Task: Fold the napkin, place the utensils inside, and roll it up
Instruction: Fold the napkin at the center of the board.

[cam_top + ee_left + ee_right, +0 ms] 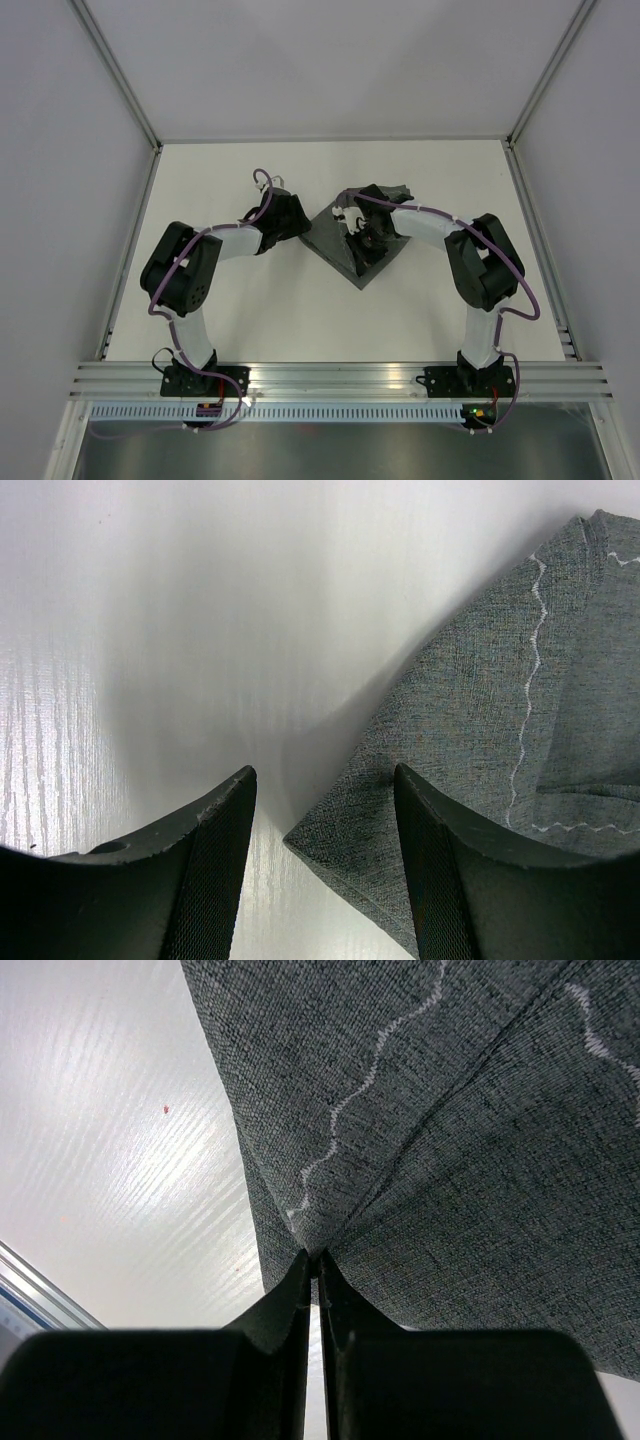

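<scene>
The dark grey napkin lies rumpled mid-table, one point toward the near edge. My right gripper is over its middle, and in the right wrist view the gripper is shut on a pinched fold of the napkin, which lies on the layer beneath it. My left gripper is at the cloth's left corner. In the left wrist view that gripper stands open, with a folded corner of the napkin lying flat between its fingers, not gripped. The utensils are out of view.
An aluminium rail runs along the near edge by both arm bases and also shows in the right wrist view as the rail. White walls and metal frame posts enclose the white table.
</scene>
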